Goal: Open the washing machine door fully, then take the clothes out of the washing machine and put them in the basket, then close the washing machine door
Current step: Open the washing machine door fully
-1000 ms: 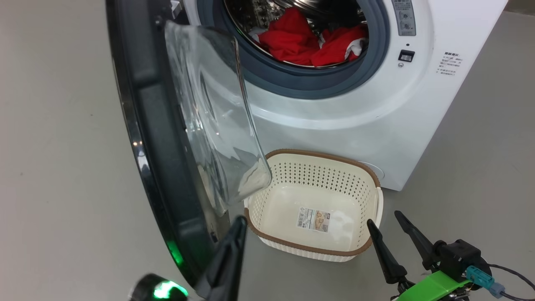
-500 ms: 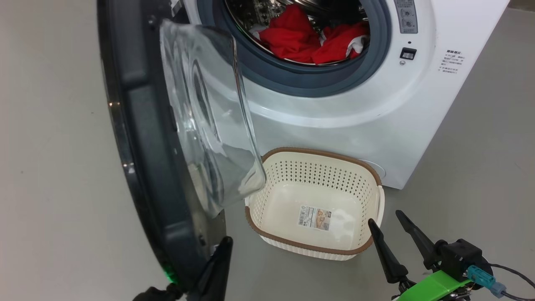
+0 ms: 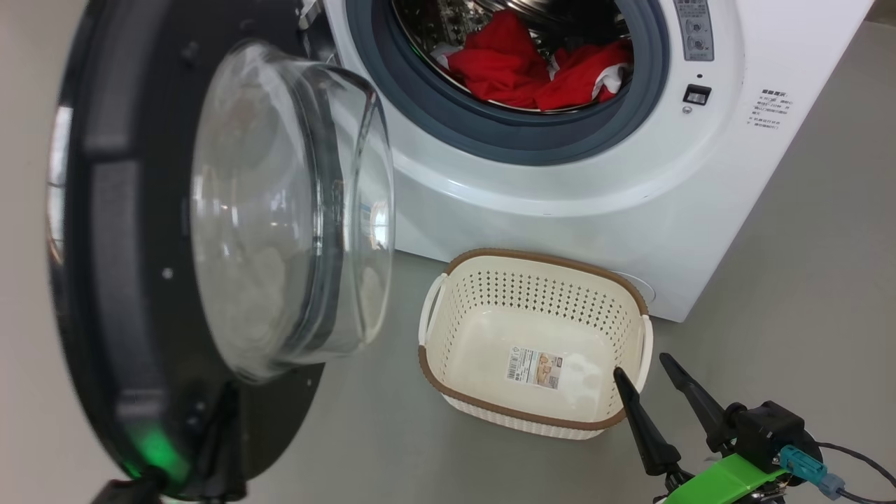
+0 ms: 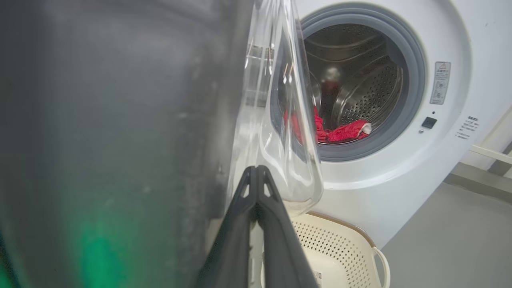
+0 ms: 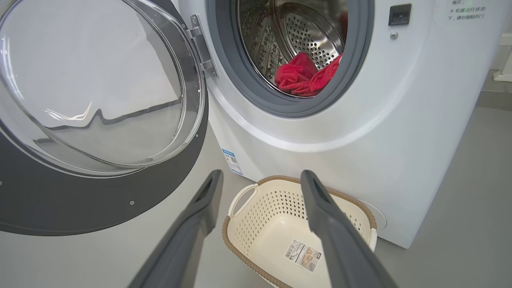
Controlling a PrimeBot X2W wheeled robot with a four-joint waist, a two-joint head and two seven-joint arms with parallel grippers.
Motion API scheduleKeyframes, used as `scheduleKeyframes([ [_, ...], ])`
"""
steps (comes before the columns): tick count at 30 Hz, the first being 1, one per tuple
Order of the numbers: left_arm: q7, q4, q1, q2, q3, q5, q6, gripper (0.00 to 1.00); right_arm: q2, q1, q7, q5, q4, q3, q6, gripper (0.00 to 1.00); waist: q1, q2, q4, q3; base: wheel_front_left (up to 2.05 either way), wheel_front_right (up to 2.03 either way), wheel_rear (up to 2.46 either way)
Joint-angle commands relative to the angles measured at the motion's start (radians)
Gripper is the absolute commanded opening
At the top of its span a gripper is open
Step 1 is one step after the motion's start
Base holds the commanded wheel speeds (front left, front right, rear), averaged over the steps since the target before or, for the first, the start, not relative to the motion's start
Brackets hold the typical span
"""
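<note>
Glossy black-rimmed glass door (image 3: pixel 105 280) stands wide open. Left gripper (image 4: pixel 256 170): fingers pressed together, apparently empty. Right gripper (image 5: pixel 261 173): spread, empty, near cream perforated basket (image 5: pixel 260 212).

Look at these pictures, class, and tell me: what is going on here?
A big white front-loading washing machine is being emptied. Its round black-rimmed glass door stands wide open, the shut left gripper beside its lower rim. The bright red clothes lie in the drum; none are in the small cream perforated basket on the floor. The right gripper hovers open by the basket.
</note>
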Motion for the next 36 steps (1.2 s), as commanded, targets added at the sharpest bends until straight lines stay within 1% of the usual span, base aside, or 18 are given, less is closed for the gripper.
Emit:
scheduleKeyframes([
  [1, -0.005, -0.016, -0.016, 0.012, 0.059, 0.009, 0.002, 0.00, -0.005, -0.020, -0.011, 0.006, -0.024, 0.023, 0.007, 1.00, 0.0000, 0.0000, -0.001, 0.001, 0.00, 0.00, 0.00],
  [3, -0.005, -0.007, -0.022, 0.012, 0.110, 0.021, -0.001, 0.00, -0.006, -0.022, -0.011, 0.007, -0.025, 0.024, 0.007, 1.00, 0.0000, 0.0000, -0.001, 0.004, 0.00, 0.00, 0.00],
  [4, -0.005, 0.005, -0.036, 0.012, 0.158, 0.035, -0.007, 0.00, -0.008, -0.024, -0.011, 0.007, -0.026, 0.024, 0.007, 1.00, 0.0000, 0.0000, -0.002, 0.010, 0.00, 0.00, 0.00],
  [10, -0.005, 0.045, -0.102, 0.012, 0.289, 0.063, -0.012, 0.00, -0.016, -0.036, -0.011, 0.005, -0.027, 0.022, 0.007, 1.00, 0.0000, 0.0000, -0.008, 0.038, 0.00, 0.00, 0.00],
  [14, -0.005, 0.086, -0.158, 0.012, 0.380, 0.082, -0.023, 0.00, -0.023, -0.045, -0.011, 0.005, -0.028, 0.019, 0.007, 1.00, 0.0000, 0.0000, -0.014, 0.055, 0.00, 0.00, 0.00],
  [20, -0.005, 0.155, -0.245, 0.033, 0.505, 0.121, -0.041, 0.00, -0.033, -0.059, -0.011, 0.002, -0.030, 0.023, 0.007, 1.00, 0.0000, 0.0000, -0.030, 0.080, 0.00, 0.00, 0.00],
  [29, -0.005, 0.276, -0.357, 0.091, 0.642, 0.161, -0.064, 0.00, -0.043, -0.077, -0.011, 0.000, -0.030, 0.014, 0.007, 1.00, 0.0000, 0.0000, -0.042, 0.109, 0.00, 0.00, 0.00],
  [33, -0.005, 0.335, -0.407, 0.123, 0.690, 0.178, -0.072, 0.00, -0.047, -0.084, -0.011, 0.000, -0.031, 0.013, 0.007, 1.00, 0.0000, 0.0000, -0.044, 0.118, 0.00, 0.00, 0.00],
  [36, -0.005, 0.359, -0.427, 0.133, 0.705, 0.189, -0.076, 0.00, -0.049, -0.087, -0.011, 0.000, -0.031, 0.014, 0.007, 1.00, 0.0000, 0.0000, -0.046, 0.122, 0.00, 0.00, 0.00],
])
